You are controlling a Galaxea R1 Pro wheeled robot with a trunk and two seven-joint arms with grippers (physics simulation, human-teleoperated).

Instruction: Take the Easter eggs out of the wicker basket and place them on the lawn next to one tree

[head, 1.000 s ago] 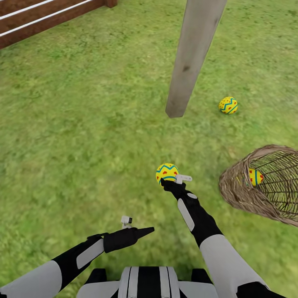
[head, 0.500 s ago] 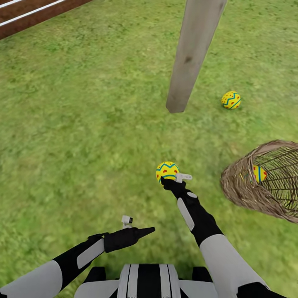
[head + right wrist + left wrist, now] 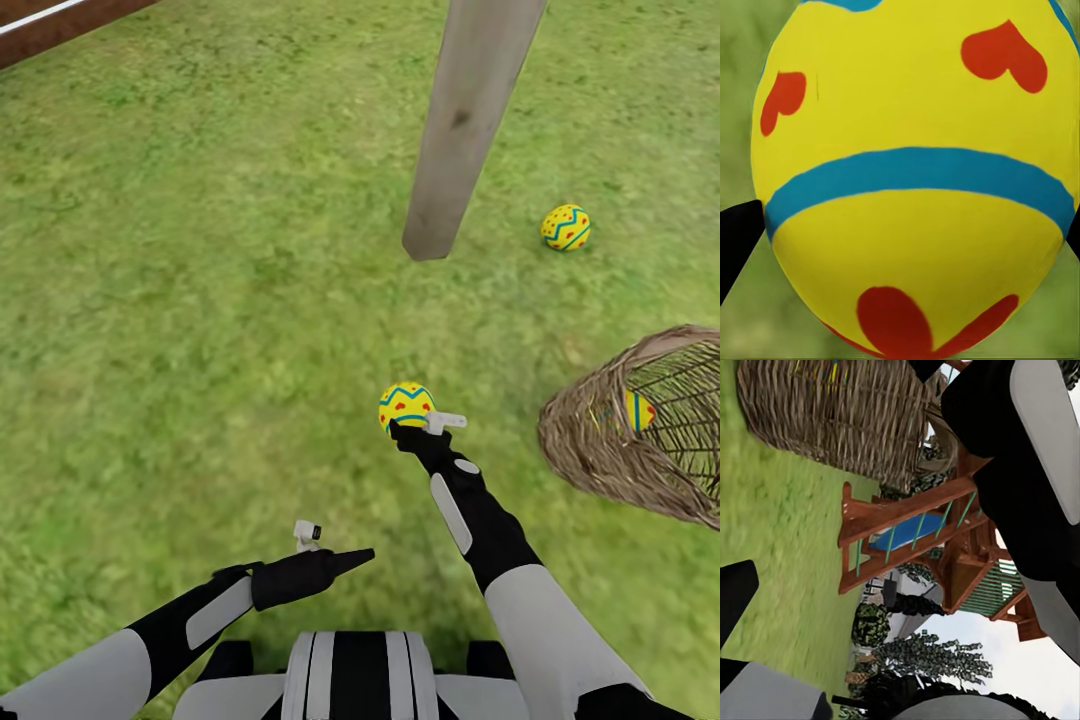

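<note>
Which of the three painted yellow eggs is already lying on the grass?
The yellow zigzag-banded egg beside the pale tree trunk; one is gripped, another sits in the basket.

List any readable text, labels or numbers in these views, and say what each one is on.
There is none to read. The egg in the right pincer carries only red hearts and blue bands, the egg on the lawn zigzags, red marks and a blue band. The wicker basket, tree trunk and playset carry no writing.

Cut off and veiled
Wicker basket (image 3: pixel 640 430) runs off at 3 o'clock; its egg (image 3: pixel 638 410) blurs behind weave; tree trunk (image 3: pixel 468 120) leaves at 12.
</note>
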